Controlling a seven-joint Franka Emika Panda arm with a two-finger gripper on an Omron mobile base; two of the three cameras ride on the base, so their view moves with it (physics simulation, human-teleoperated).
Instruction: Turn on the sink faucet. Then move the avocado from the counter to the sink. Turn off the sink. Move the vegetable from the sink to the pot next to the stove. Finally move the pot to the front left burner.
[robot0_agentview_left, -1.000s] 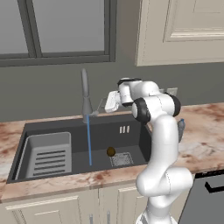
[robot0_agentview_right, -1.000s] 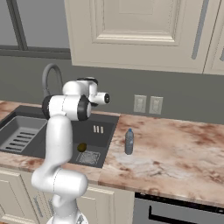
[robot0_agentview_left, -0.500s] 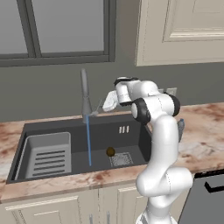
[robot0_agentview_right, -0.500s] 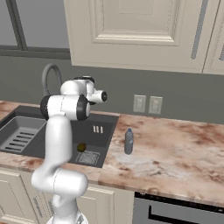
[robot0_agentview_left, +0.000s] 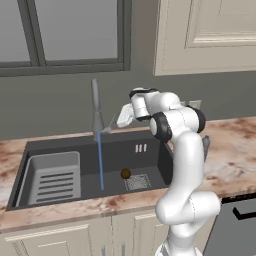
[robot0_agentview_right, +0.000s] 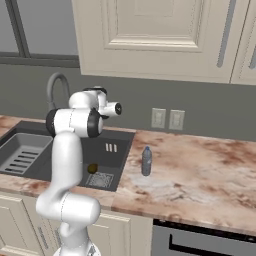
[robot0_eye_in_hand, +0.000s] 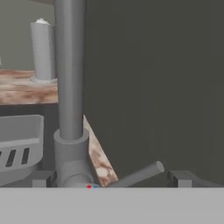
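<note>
Water runs in a thin blue stream (robot0_agentview_left: 100, 162) from the sink faucet (robot0_agentview_left: 95, 107) into the dark sink (robot0_agentview_left: 150, 155). The avocado (robot0_agentview_left: 126, 173) lies on the basin floor beside the square drain (robot0_agentview_left: 137, 182); the right base view shows the avocado (robot0_agentview_right: 92, 168) too. My gripper (robot0_agentview_left: 119, 120) is open at the faucet's right side, level with its base. In the hand view the gripper (robot0_eye_in_hand: 111, 181) has its fingertips (robot0_eye_in_hand: 181, 178) spread wide, with the faucet's stem (robot0_eye_in_hand: 70, 87) and its thin lever (robot0_eye_in_hand: 140, 174) between them. The pot is out of view.
A slotted grey tray (robot0_agentview_left: 52, 175) fills the sink's left part. A small bottle (robot0_agentview_right: 146, 161) stands on the marbled counter (robot0_agentview_right: 200, 170) right of the sink, below two wall outlets (robot0_agentview_right: 167, 119). A dishwasher's steel front (robot0_agentview_right: 200, 240) is at the lower right. A grey cylinder (robot0_eye_in_hand: 42, 50) stands on the far counter.
My gripper has edged left, closer to the faucet's base and lever. The water keeps running and the avocado has not moved.
</note>
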